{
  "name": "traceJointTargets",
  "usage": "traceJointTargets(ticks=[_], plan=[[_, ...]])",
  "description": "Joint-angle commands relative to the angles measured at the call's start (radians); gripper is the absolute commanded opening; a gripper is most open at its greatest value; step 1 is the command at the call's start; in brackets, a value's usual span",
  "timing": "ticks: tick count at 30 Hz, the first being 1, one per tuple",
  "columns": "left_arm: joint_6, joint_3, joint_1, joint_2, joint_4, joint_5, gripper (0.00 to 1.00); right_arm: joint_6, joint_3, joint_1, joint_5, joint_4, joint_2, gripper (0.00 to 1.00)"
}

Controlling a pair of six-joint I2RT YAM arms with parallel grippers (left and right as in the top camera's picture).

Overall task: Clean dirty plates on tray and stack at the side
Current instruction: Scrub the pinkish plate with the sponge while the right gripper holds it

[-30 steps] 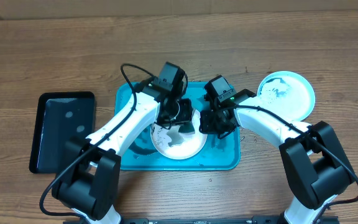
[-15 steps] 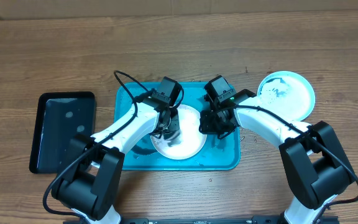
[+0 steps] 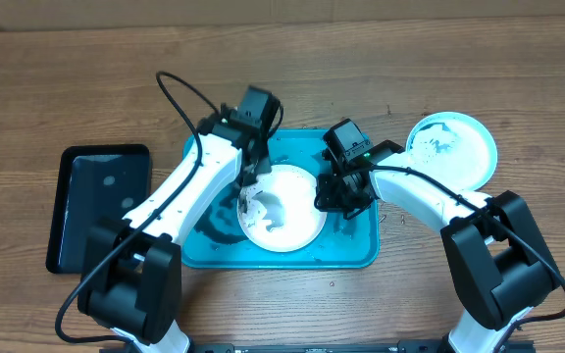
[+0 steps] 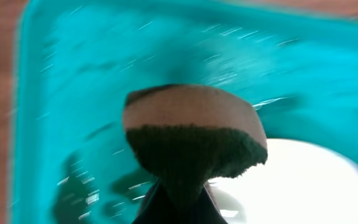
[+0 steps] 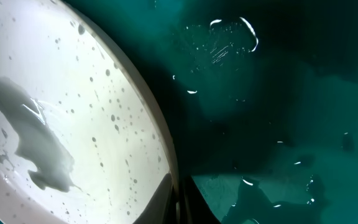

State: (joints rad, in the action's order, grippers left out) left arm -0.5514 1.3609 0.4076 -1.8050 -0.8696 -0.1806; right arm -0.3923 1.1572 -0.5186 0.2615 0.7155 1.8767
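Wooden table point(image 3: 361, 59) underfoot; the tray point(image 3: 356, 255) carries the white plate point(image 3: 287, 221), wet and smeared; the left gripper point(image 3: 253, 176) clamps a sponge point(image 4: 194, 134) by its left edge, contact blurred; the right gripper point(image 3: 333, 196), mostly cut off, pinches its right rim; the blue-rimmed plate point(image 3: 449, 147) sits well apart on the table.

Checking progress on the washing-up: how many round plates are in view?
2. A white round plate lies on the turquoise plastic tray; a light-blue-rimmed round plate sits on the wooden table beside the tray. Others may be hidden under the left arm.
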Motion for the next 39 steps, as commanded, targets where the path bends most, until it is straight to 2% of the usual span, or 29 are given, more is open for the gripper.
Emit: traceJointTargets(ticks=[1,6,15,22,26,32,35,39], plan=[[0.058,0.028,0.000,-0.006,0.018,0.276,0.04,-0.008,0.001,0.003,-0.005,-0.007,-0.002,0.04],[0.056,-0.029,0.018,-0.008,0.064,0.468,0.04,-0.030,0.001,0.003,-0.003,-0.012,-0.002,0.04],[0.026,-0.229,0.064,-0.027,0.269,0.447,0.04,-0.031,0.001,0.003,0.010,-0.019,-0.002,0.04],[0.013,-0.246,0.051,-0.053,0.254,0.180,0.04,-0.031,0.001,0.003,0.030,-0.018,-0.002,0.04],[0.015,-0.246,0.034,-0.067,0.234,-0.026,0.04,-0.026,0.001,0.003,0.030,-0.006,-0.002,0.04],[0.058,-0.246,-0.002,-0.072,0.203,-0.154,0.04,0.000,0.001,0.003,0.017,0.016,-0.002,0.04],[0.058,-0.241,-0.013,-0.070,0.179,-0.268,0.04,0.000,0.001,0.003,0.014,0.016,-0.002,0.04],[0.058,-0.176,-0.013,-0.061,0.090,-0.370,0.04,-0.001,0.001,0.003,-0.006,0.016,-0.002,0.04]])
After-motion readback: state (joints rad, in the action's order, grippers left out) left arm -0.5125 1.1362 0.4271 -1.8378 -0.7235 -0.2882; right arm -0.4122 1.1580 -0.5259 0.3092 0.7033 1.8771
